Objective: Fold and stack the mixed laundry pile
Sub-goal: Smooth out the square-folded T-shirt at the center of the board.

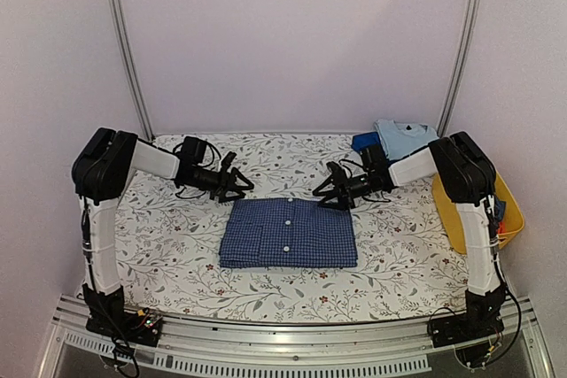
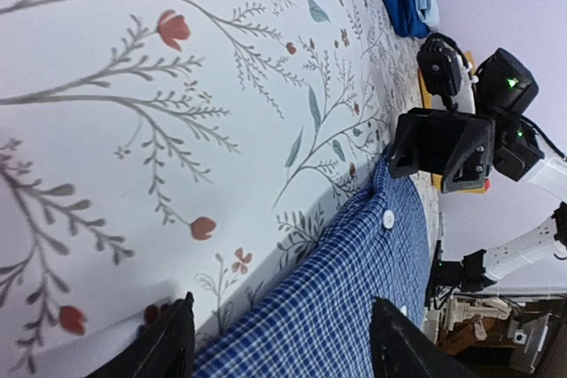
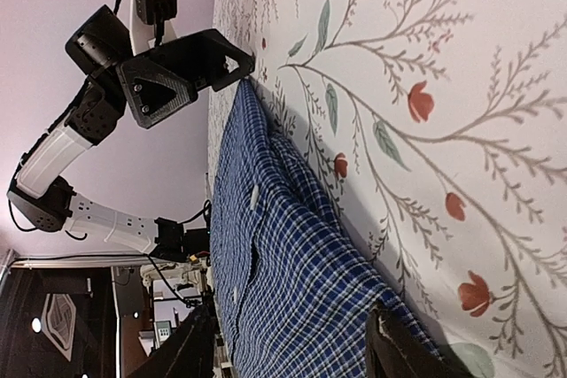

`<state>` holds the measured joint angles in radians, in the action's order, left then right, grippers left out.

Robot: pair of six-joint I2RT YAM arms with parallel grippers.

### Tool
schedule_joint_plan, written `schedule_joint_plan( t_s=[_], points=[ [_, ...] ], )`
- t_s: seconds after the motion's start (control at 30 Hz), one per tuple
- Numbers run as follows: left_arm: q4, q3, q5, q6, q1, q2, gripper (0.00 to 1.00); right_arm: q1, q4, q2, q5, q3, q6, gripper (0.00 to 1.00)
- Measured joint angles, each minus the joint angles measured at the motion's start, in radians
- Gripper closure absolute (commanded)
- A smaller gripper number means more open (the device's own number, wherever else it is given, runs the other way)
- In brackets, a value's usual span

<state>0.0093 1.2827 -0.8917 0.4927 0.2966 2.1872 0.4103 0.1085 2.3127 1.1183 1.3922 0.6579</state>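
A blue small-check button shirt [image 1: 288, 232] lies folded into a flat rectangle at the middle of the floral table. My left gripper [image 1: 237, 185] hovers just beyond its far left corner, jaws apart. My right gripper [image 1: 330, 194] hovers at the far right corner, also open. In the left wrist view the shirt [image 2: 354, 289] runs between the two dark fingers [image 2: 173, 343] of the left gripper [image 2: 283, 351], which are not closed on it. In the right wrist view the shirt [image 3: 283, 245] lies flat under the right gripper [image 3: 292, 356].
A folded light blue garment [image 1: 403, 137] on a dark blue one [image 1: 365, 141] sits at the back right corner. A yellow basket [image 1: 452, 214] hangs off the table's right edge, behind the right arm. Metal frame posts [image 1: 128, 50] stand at both back corners.
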Motion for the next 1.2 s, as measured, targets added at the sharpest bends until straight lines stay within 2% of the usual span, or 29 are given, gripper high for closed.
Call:
schedule_joint_plan(
  t_s=[0.1,0.2,0.33,0.43,0.53,0.6,0.73,0.83,0.93,1.0,1.1,1.17,1.2],
  points=[
    [-0.039,-0.021,0.026,-0.031,-0.038,-0.049,0.26,-0.024,-0.014,-0.005,-0.017,0.018,0.014,0.29],
    [-0.098,-0.089,0.053,-0.066,-0.028,-0.184,0.24,-0.033,-0.061,-0.076,-0.038,-0.006,0.017,0.27],
    [-0.122,-0.212,0.062,-0.086,0.055,-0.439,0.23,0.001,-0.080,-0.289,-0.040,-0.126,0.015,0.27],
    [-0.083,-0.302,0.046,-0.073,0.159,-0.539,0.23,0.093,-0.058,-0.427,-0.019,-0.228,0.020,0.27],
    [-0.021,-0.408,0.032,-0.036,0.256,-0.520,0.23,0.183,-0.019,-0.449,0.008,-0.297,0.038,0.28],
    [0.022,-0.470,0.029,-0.008,0.280,-0.480,0.23,0.233,0.004,-0.423,0.029,-0.343,0.048,0.30],
    [0.160,-0.583,-0.008,0.050,0.251,-0.391,0.23,0.235,0.100,-0.320,0.071,-0.447,0.083,0.31],
    [0.240,-0.617,-0.046,0.069,0.210,-0.380,0.23,0.209,0.168,-0.248,0.122,-0.502,0.076,0.34],
    [0.243,-0.630,-0.043,0.066,0.182,-0.395,0.13,0.176,0.214,-0.252,0.142,-0.543,0.071,0.35],
    [0.201,-0.629,0.012,0.048,0.176,-0.438,0.02,0.157,0.204,-0.283,0.140,-0.575,0.064,0.34],
    [0.087,-0.613,0.171,-0.001,0.188,-0.566,0.00,0.137,0.127,-0.369,0.099,-0.611,0.058,0.34],
    [0.007,-0.560,0.317,-0.050,0.224,-0.669,0.00,0.122,0.061,-0.451,0.064,-0.615,0.054,0.34],
    [-0.018,-0.451,0.484,-0.132,0.319,-0.765,0.00,0.078,-0.007,-0.617,0.024,-0.612,0.035,0.35]
  ],
)
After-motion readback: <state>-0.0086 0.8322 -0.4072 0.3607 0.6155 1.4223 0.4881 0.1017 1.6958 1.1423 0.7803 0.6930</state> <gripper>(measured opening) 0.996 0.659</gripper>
